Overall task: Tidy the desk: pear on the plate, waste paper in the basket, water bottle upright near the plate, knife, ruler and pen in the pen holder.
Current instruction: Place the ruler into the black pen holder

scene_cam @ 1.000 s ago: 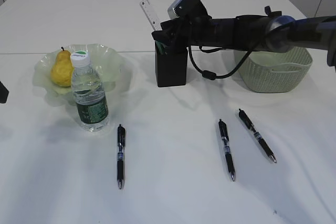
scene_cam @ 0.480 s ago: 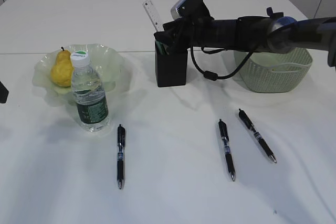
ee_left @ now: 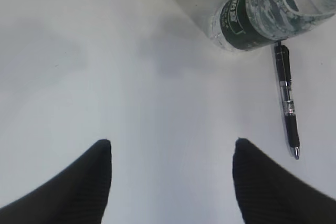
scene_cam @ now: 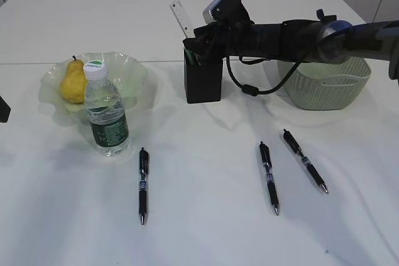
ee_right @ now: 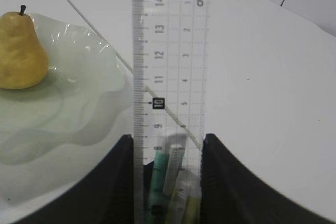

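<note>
right end effector [ee_right: 167,145] pinching ruler [ee_right: 168,77] over pen holder [scene_cam: 203,79]. lower straight, then release. left end effector [ee_left: 172,153] spread, empty.

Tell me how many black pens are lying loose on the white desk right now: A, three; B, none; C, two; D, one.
A: three black pens lie flat on the white desk, one by the clear water bottle and two toward the right.

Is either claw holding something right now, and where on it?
The right claw grips the ruler near its middle, over the pen holder. The left claw holds nothing.
</note>
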Action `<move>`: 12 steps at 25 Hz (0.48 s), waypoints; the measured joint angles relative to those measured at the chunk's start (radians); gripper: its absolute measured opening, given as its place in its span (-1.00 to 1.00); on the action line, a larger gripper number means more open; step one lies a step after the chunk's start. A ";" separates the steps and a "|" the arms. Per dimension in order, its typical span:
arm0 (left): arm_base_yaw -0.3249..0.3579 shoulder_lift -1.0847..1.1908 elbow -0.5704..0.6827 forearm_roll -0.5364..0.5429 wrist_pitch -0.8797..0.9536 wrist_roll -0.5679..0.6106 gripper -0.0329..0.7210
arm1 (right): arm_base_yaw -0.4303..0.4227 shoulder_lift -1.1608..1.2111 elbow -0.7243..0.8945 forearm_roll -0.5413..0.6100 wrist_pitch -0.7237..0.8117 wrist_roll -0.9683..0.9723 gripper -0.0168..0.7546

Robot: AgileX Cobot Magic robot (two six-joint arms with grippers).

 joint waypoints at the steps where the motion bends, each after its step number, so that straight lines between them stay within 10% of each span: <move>1: 0.000 0.000 0.000 0.000 0.000 0.000 0.44 | 0.000 0.000 0.000 0.000 0.000 0.000 -0.19; 12: 0.000 0.000 0.000 0.000 0.000 0.000 0.44 | -0.010 0.000 0.000 0.000 0.000 0.024 -0.19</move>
